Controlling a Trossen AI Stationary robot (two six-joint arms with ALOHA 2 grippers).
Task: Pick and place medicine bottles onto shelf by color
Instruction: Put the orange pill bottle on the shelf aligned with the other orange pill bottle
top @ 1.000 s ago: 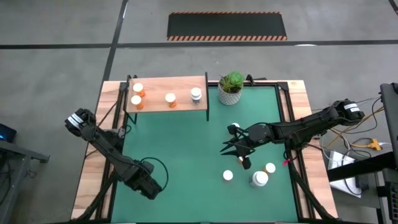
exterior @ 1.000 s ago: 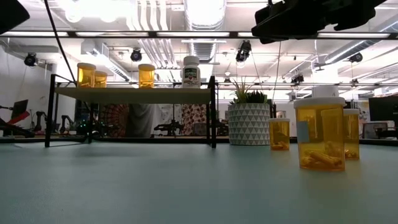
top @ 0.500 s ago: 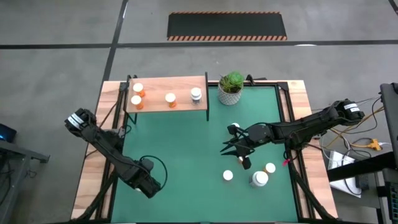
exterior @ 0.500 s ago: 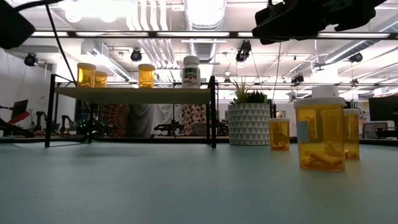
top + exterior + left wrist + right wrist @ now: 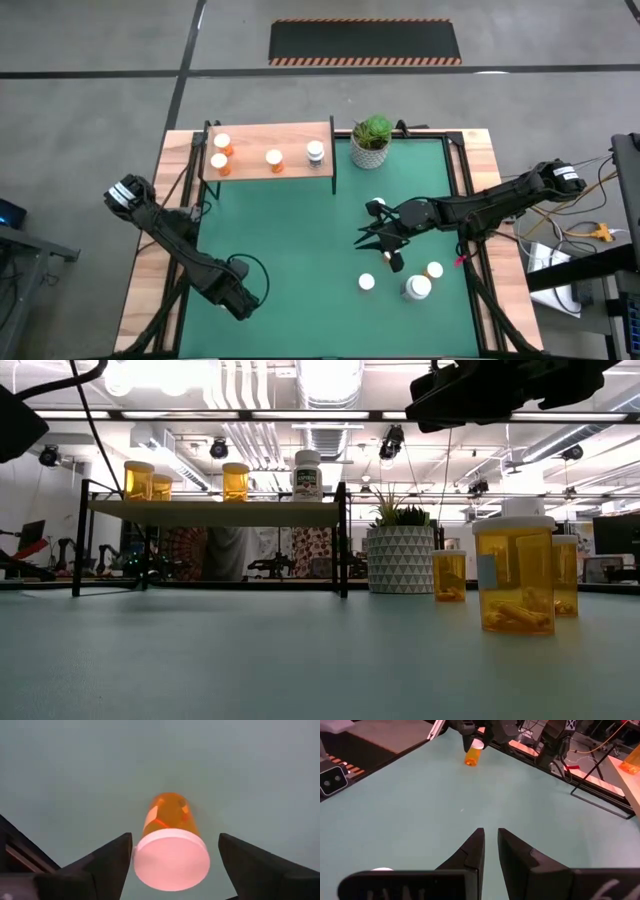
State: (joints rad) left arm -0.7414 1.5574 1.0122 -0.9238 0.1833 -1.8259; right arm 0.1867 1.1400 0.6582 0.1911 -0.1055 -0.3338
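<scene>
The left claw stood wide open astride an upright orange bottle on the green surface, fingers clear of its white cap. The right claw, clenched and empty, hovered mid-surface. Four bottles stood on the shelf.

Orange bottle, white cap; green mat; white triangle-patterned pot.

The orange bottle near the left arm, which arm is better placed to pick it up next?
Probably the left. The left gripper is open with the orange bottle between its fingers. The right gripper is shut and far across the mat.
</scene>
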